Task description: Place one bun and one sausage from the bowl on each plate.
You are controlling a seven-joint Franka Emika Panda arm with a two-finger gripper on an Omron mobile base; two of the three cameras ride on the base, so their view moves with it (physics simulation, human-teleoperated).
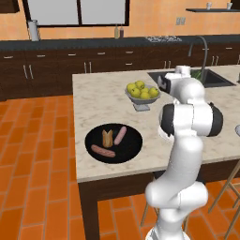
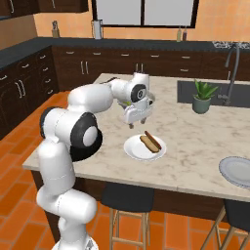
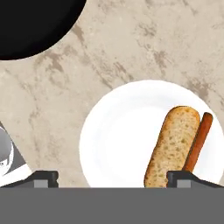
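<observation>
Gripper [image 2: 133,120] hangs above the marble island counter [image 1: 93,101], a little up and left of the white plate [image 2: 134,150] in the right base view. In the hand view its two dark fingertips [image 3: 43,178] stand far apart at the bottom corners with nothing between them: claw spread wide, empty.

White plate [image 3: 118,135] carries one bun [image 3: 173,146] and one sausage [image 3: 199,140], lying side by side and touching, toward the plate's right half in the hand view. In the right base view the same pair sits on the plate's right part, bun [image 2: 148,143] and sausage [image 2: 155,141].

Black bowl [image 1: 129,150] sits near the counter's front left edge in the left base view. Inside: one bun [image 1: 107,138] near the middle, a sausage [image 1: 120,135] just right of it, another sausage [image 1: 102,151] lower left, apart from the bun. A dark arc of the bowl [image 3: 30,26] shows at upper left of the hand view, near the white plate but not touching.

Pale grey plate [image 2: 237,172] lies at the right edge of the right base view, well apart from the white one, its visible surface bare.

Also on the counter: grey footed bowl of yellow-green fruit [image 1: 142,92] behind the black bowl; potted plant [image 2: 203,95] beside the sink [image 1: 206,77].

No readable writing, brand or label on anything.
</observation>
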